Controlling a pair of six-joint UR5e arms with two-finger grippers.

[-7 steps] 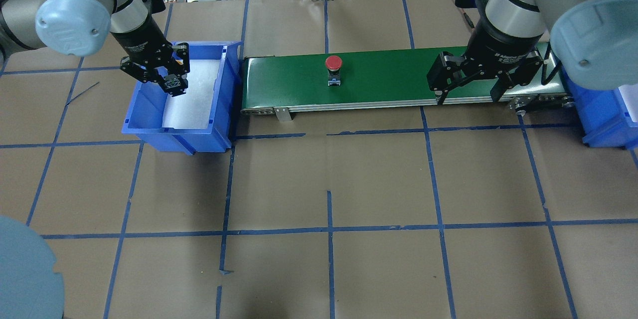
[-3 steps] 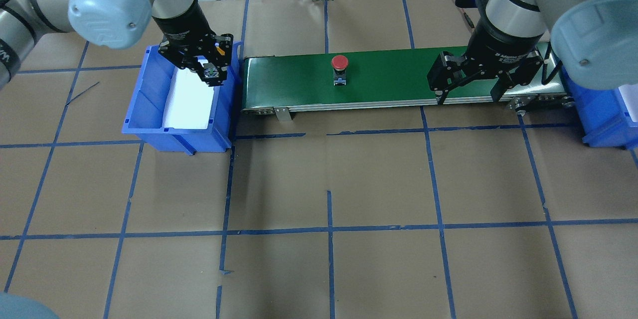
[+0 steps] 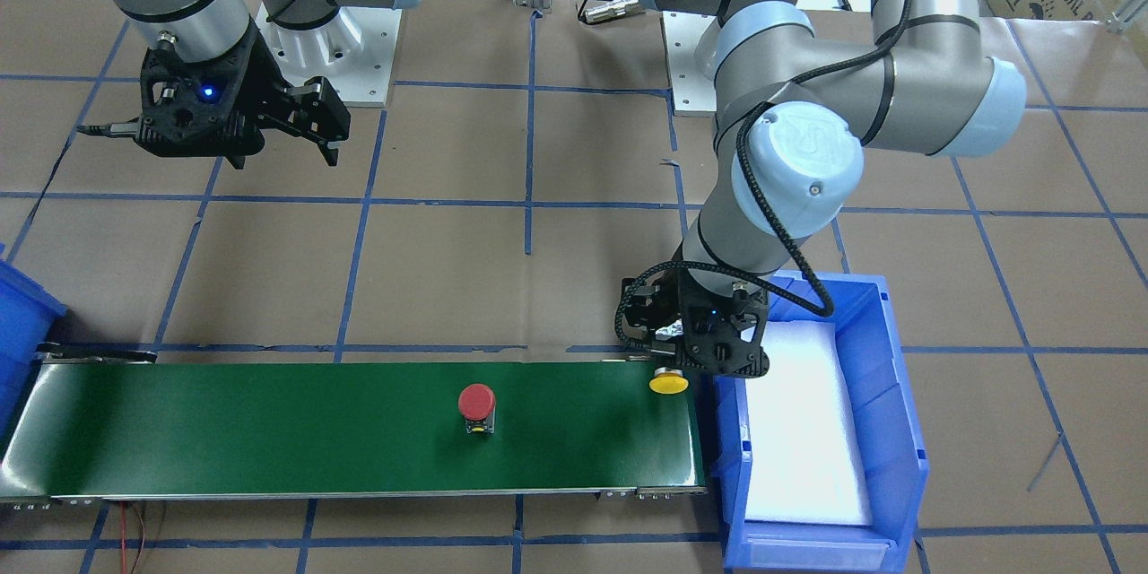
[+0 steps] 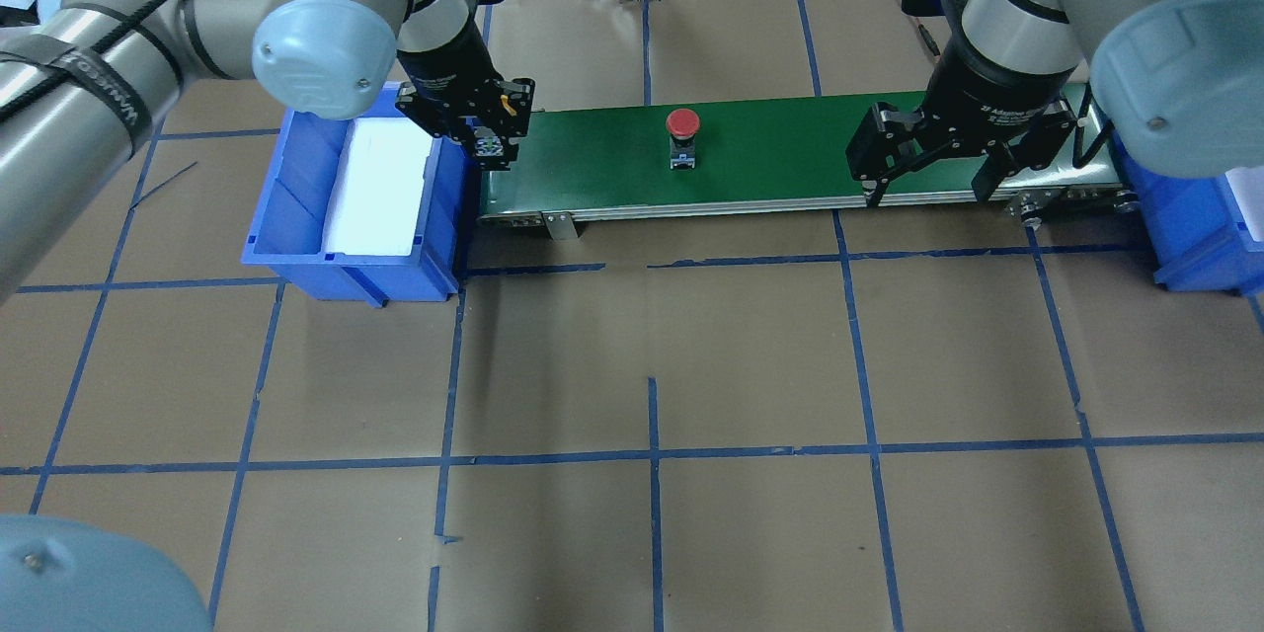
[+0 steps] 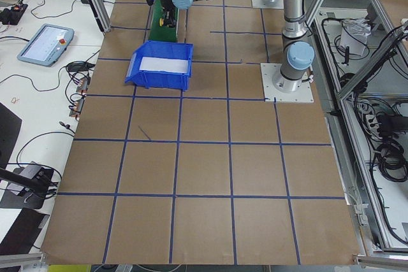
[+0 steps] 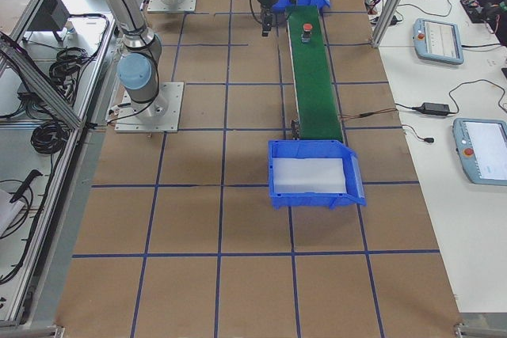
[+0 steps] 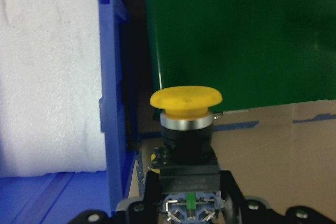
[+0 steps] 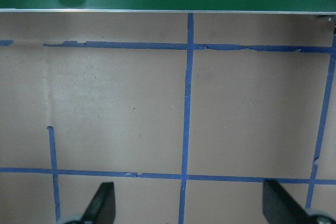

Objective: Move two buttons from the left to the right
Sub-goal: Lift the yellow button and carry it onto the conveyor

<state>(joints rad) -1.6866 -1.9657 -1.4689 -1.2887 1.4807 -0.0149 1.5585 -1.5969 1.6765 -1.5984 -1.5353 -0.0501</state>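
Belt (image 4: 780, 153) now under left pincer (image 4: 490, 144) gripping yellow button (image 3: 668, 383).

Both the left arm (image 4: 148, 30) and the right arm (image 4: 1027, 10) are built of grey metal tubes, joined by rounded housings that are closed with pale blue caps (image 4: 316, 54) marked by small screws. A black braided cable (image 3: 743, 148) is bound along the left arm by black bands (image 4: 99, 84). The left claw (image 3: 671, 360) and the right claw (image 4: 928, 190) are finished in black, and white lettering is printed on the right wrist.
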